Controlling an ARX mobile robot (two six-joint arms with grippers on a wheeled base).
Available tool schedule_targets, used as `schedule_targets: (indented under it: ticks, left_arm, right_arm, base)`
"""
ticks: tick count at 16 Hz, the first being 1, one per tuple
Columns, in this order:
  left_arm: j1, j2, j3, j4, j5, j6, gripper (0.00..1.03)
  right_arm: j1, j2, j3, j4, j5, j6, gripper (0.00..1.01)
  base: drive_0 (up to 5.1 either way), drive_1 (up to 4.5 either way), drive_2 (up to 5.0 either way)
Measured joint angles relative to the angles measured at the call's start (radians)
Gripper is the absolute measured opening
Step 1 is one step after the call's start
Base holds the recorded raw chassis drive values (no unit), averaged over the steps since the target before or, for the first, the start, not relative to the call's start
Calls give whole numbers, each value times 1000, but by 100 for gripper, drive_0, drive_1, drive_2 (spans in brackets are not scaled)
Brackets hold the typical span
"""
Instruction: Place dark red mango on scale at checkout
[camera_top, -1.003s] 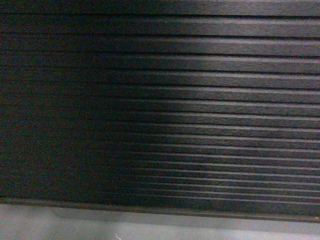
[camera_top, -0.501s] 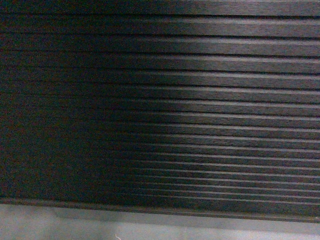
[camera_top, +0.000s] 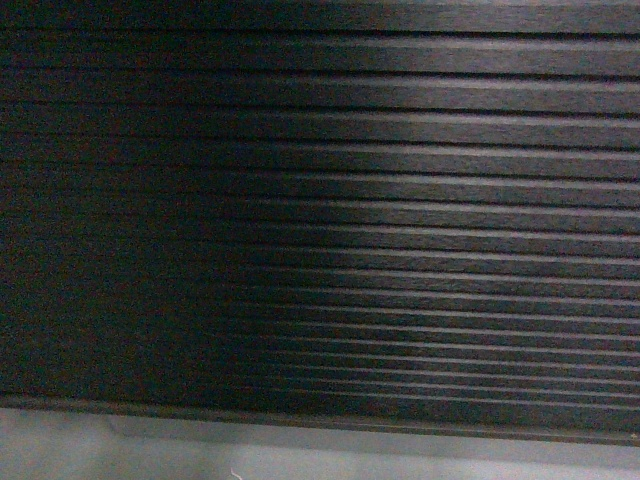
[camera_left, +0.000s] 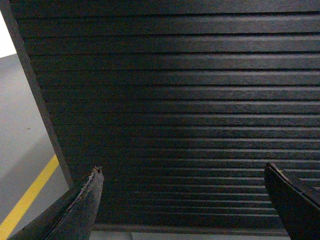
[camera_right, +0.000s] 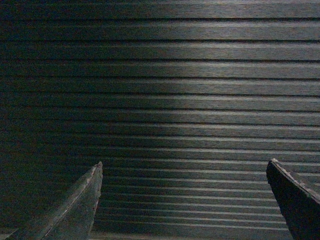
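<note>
The checkout (camera_top: 400, 220) fills all three views as a dark ribbed wood-grain front, seen close up. Its grey plinth (camera_top: 300, 455) runs along the bottom of the head view. My left gripper (camera_left: 182, 172) is open with nothing between its fingers, facing the ribbed front near its left corner post (camera_left: 37, 95). My right gripper (camera_right: 184, 167) is open and empty too, facing the same ribbed front (camera_right: 170, 100). The dark red mango and the scale are out of view. Neither gripper shows in the head view.
Grey floor (camera_left: 20, 130) with a yellow line (camera_left: 27, 197) lies left of the counter's corner in the left wrist view. The ribbed panel stands close in front of both grippers.
Between the earlier head frames and now the ribbed front has shifted only slightly; the view is nearly the same.
</note>
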Motion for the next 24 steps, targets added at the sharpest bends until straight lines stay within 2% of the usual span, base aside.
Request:
schedule_targets:
  ticks: [24]
  left_arm:
    - [0,0,0,2,0,0,98]
  right_arm:
    - [0,0,0,2,-1,0,98]
  base:
    - [0,0,0]
